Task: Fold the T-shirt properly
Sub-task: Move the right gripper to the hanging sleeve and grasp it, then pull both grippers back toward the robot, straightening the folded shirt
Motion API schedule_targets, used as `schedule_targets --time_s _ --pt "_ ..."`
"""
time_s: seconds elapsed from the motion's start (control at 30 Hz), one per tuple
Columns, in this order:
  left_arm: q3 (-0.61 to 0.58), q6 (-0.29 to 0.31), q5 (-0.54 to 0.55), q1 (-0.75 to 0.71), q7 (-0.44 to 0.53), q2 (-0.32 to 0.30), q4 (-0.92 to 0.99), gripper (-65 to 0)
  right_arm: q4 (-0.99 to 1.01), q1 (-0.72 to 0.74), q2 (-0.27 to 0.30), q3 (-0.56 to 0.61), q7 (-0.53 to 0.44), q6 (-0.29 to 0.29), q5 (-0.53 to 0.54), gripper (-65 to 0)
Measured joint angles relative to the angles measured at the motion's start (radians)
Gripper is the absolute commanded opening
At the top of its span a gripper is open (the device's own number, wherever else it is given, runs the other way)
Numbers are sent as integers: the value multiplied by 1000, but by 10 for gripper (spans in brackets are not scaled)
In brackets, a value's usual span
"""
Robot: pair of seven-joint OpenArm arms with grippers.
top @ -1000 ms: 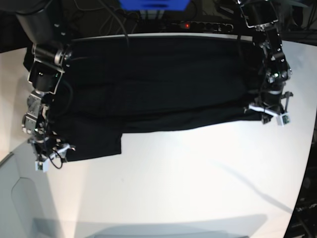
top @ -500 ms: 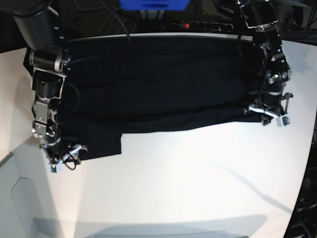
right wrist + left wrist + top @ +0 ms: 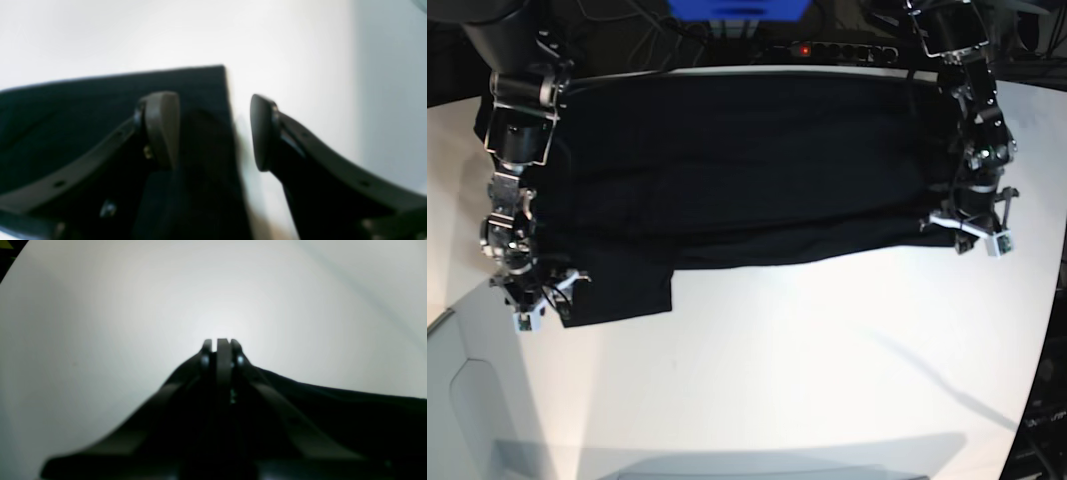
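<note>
White tabletop (image 3: 827, 350) under me, my left end effector (image 3: 222, 346) pinches the T-shirt (image 3: 747, 160) hem while my right end effector (image 3: 213, 130), spread, straddles the sleeve corner, apparently readying a fold.
</note>
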State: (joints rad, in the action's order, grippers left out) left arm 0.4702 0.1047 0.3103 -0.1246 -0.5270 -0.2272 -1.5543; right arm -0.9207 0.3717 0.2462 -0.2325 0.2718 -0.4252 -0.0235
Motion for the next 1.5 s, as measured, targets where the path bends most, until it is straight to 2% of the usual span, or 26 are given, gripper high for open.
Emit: schedule_targets --time_s 0.27,0.33,0.53,0.6,0.63,0.73,0.87,1.0,1.2,1.37,1.5 --pt "0 0 -1 0 0 0 1 -649 -47 -45 -3 0 60 0 6 -306" --pt "0 0 0 0 0 0 1 -649 -47 -72 -4 -1 26 0 26 -306" --pt "0 0 0 0 0 -2 1 -649 -47 -82 -3 1 20 0 29 -328" --pt "0 0 0 0 0 -3 1 -649 -47 -87 -2 1 14 0 29 -383" --pt "0 0 0 0 0 -3 1 -649 -47 -87 -2 1 17 0 29 -431" --pt "0 0 0 0 0 -3 1 -649 -47 -87 -3 5 16 0 32 -650" --pt "0 0 0 0 -1 -2 -5 -649 -68 -84 -3 4 47 -1 26 -650" --pt "0 0 0 -3 -4 -2 -34 -649 -198 -123 -1 3 84 -3 5 -650" --pt "0 1 1 -21 0 -3 -113 -649 -584 -269 0 -1 210 -7 5 -650" --pt "0 1 4 -71 -2 -2 -172 -649 -887 -444 -6 0 275 -15 9 -650" --pt "2 1 8 -98 0 -3 -215 -649 -1045 -582 -26 -8 262 -15 17 -650"
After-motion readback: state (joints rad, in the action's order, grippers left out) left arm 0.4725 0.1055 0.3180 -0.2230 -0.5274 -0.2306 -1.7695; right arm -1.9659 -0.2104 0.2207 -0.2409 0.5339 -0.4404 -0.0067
